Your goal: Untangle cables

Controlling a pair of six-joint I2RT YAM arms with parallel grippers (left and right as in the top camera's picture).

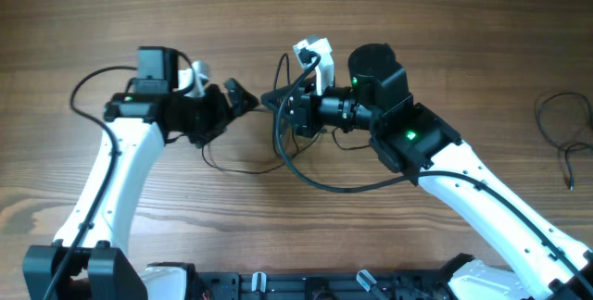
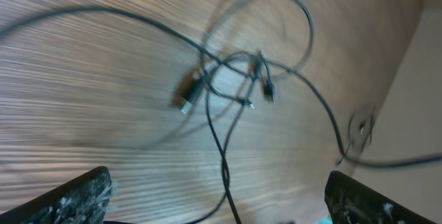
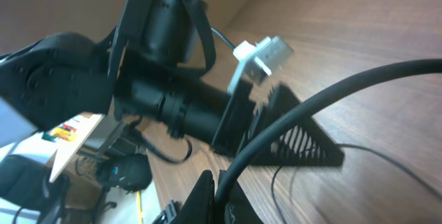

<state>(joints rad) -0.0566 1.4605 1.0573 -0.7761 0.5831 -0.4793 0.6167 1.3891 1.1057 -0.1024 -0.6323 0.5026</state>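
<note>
Nearest the front edge stand the two arms. Past them, about the middle of the desk (image 1: 445, 22), thin black loops of the tangled cables (image 1: 243, 165) lie under both wrists, beside the right arm's own thick harness cable (image 1: 324, 187). Just beyond, the left gripper (image 1: 243, 98) and right gripper (image 1: 274, 100) meet almost tip to tip above those loops. The left wrist view shows the left fingers (image 2: 76, 200) spread wide and pinching nothing, with at least two plug ends (image 2: 186, 97) in the crossing wires below. The right pincer is pressed together. One separated cable (image 1: 559, 122) lies by the right edge. I judge one wire freed and seemingly two left to part.
</note>
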